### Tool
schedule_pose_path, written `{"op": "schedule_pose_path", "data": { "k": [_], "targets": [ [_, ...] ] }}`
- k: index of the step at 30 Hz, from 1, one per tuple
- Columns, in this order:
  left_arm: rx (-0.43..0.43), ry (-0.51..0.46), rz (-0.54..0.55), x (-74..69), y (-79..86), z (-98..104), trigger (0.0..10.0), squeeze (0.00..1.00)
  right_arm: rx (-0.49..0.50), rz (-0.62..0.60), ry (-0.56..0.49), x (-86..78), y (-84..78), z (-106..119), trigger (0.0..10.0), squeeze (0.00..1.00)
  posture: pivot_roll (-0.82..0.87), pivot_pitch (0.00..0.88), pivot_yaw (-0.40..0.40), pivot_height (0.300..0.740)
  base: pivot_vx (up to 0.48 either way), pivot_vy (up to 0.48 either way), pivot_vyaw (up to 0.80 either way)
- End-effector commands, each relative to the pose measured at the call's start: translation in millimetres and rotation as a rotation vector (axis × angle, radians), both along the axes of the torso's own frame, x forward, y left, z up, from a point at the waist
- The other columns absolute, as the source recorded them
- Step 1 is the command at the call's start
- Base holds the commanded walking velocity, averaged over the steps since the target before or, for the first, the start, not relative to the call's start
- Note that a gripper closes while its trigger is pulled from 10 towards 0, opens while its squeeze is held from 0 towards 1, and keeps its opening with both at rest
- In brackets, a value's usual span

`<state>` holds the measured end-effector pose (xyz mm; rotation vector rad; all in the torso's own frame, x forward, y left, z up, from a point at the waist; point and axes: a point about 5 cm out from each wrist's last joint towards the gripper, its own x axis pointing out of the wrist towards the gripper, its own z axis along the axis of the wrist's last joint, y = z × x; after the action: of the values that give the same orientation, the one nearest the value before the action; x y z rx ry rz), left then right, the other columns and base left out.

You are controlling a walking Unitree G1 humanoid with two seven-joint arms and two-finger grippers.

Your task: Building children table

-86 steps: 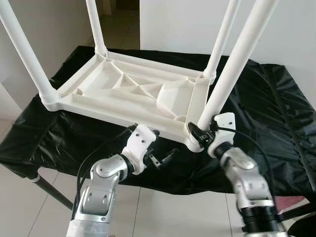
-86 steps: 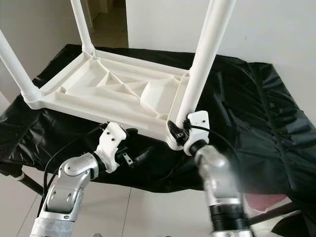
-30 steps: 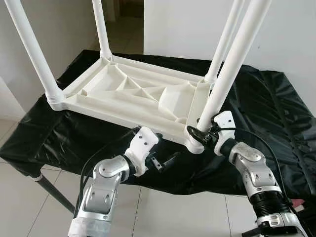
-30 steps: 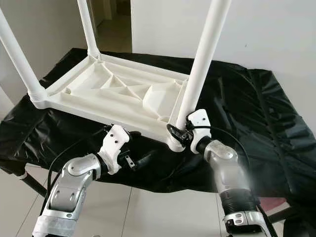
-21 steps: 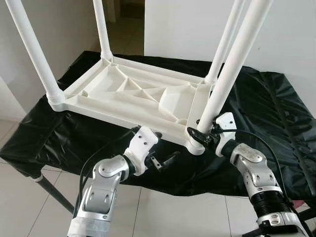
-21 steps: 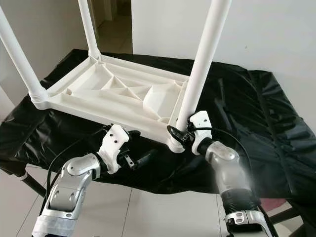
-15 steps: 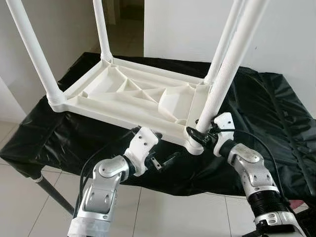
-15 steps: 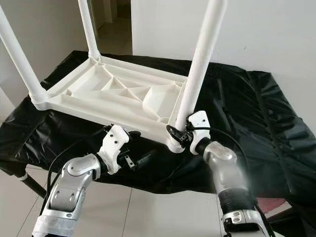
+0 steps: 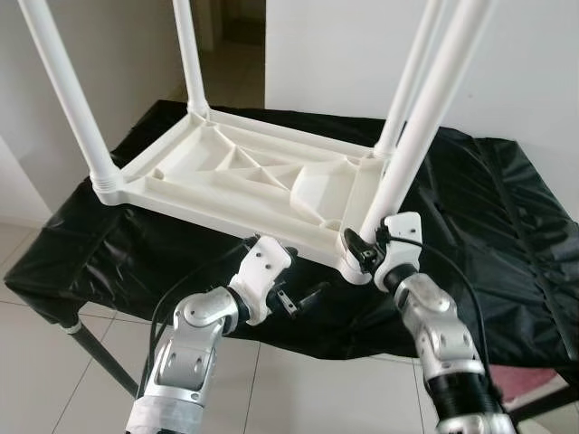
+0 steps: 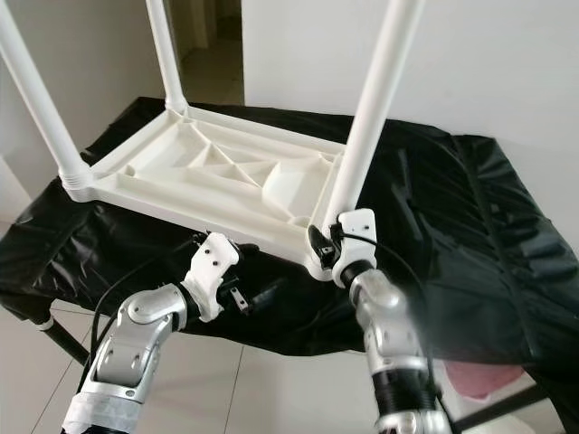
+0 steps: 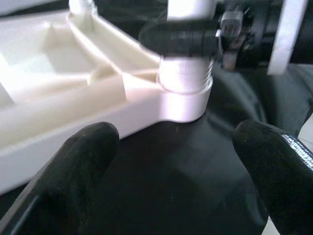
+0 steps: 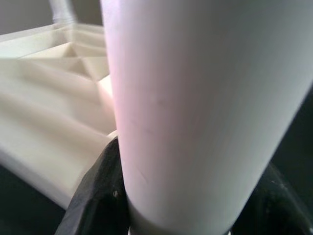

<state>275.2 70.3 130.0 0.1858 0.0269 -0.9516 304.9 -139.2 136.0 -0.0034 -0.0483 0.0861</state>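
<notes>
Head views: upturned white table (image 9: 244,185) lies on black cloth (image 9: 479,217), right gripper (image 9: 362,246) clamped round near leg (image 9: 412,154) at its base. Left wrist view adds threaded collar (image 11: 186,81); left gripper (image 9: 303,294) spread wide, holding nothing.

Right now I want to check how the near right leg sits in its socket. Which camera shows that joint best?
The left wrist view: leg and socket collar are close and side-on, with the right gripper clamped just above. Eye views show it small; the right wrist view shows just the leg's side.
</notes>
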Motion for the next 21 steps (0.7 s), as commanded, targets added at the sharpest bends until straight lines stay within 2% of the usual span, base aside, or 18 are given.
{"op": "schedule_pose_path", "data": {
  "k": [1, 7, 9, 15, 16, 21],
  "targets": [
    [-0.008, -0.011, 0.200, 6.1, 7.4, -6.9, 10.0, 0.00, 0.029, -0.078, 0.038, -4.7, -1.6, -8.3, 10.0, 0.00, 0.01, 0.005, -0.033, 0.740, 0.000, 0.000, 0.00],
    [-0.074, 0.021, 0.199, 4.1, 5.8, -8.7, 10.0, 0.00, 0.047, -0.196, 0.016, -15.7, 0.4, -5.6, 10.0, 0.00, 0.00, 0.021, -0.025, 0.740, 0.000, 0.000, 0.00],
    [-0.074, 0.021, 0.199, 4.1, 5.8, -8.7, 10.0, 0.00, 0.047, -0.196, 0.016, -15.7, 0.4, -5.6, 10.0, 0.00, 0.00, 0.021, -0.025, 0.740, 0.000, 0.000, 0.00],
    [-0.067, 0.001, 0.156, 3.2, 3.2, -4.0, 10.0, 0.00, 0.075, -0.287, 0.020, -24.3, -12.3, -4.7, 10.0, 0.00, -0.02, 0.065, -0.002, 0.740, 0.000, 0.000, 0.00],
    [-0.069, -0.001, 0.155, 3.5, 3.3, -3.5, 10.0, 0.00, 0.083, -0.278, 0.021, -24.7, -11.6, -4.4, 10.0, 1.00, -0.02, 0.065, -0.002, 0.740, 0.000, 0.000, 0.00],
    [-0.074, -0.011, 0.146, 3.3, 1.8, -0.8, 10.0, 0.00, 0.135, -0.217, -0.014, -26.6, -9.0, 1.0, 10.0, 1.00, -0.03, 0.071, 0.002, 0.740, 0.000, 0.000, 0.00]
  ]
}}
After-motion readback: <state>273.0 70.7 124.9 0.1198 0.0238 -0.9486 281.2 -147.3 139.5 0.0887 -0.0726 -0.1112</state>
